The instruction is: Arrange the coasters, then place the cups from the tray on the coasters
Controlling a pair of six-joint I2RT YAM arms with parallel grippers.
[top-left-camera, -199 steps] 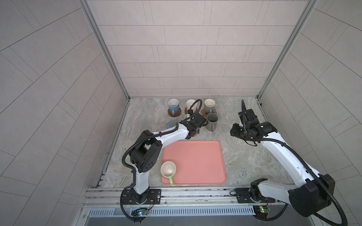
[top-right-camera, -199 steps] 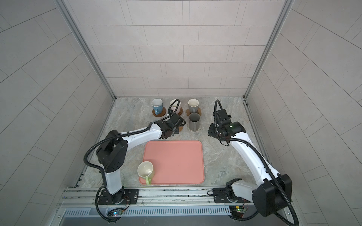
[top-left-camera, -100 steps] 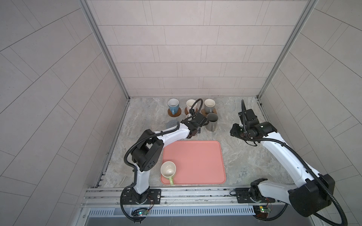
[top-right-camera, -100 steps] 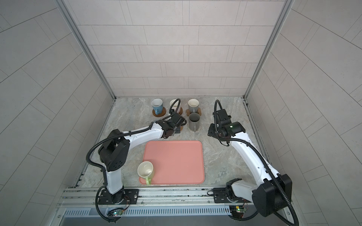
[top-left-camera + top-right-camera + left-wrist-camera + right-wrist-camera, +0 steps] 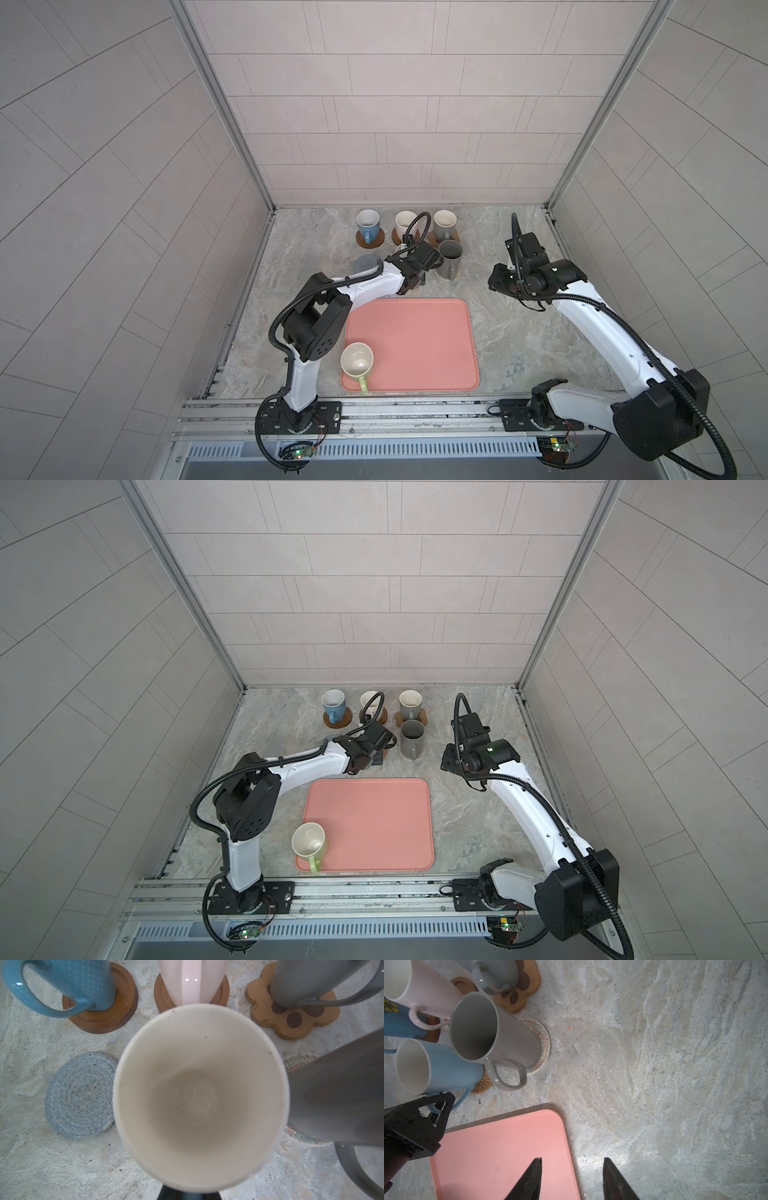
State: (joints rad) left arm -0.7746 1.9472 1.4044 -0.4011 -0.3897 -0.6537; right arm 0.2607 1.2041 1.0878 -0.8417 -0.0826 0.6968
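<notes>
— Where's the light blue mug (image 5: 446, 1068)?
— In my left gripper (image 5: 438, 1105), clamped tight on its handle, hanging just below my wrist over the golden rattan coaster (image 5: 483, 1084). Touching or not, I can't tell.
— Your other hand?
— My right gripper (image 5: 572, 1160) is half-open and empty above the tray (image 5: 500, 1147) corner. The yellow-green mug (image 5: 356, 360) stands much nearer my base than my left gripper.

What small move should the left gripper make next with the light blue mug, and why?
Probably ease it down: the left gripper is shut on the handle of the light blue mug, upright over the golden rattan coaster, but contact is not visible.
</notes>
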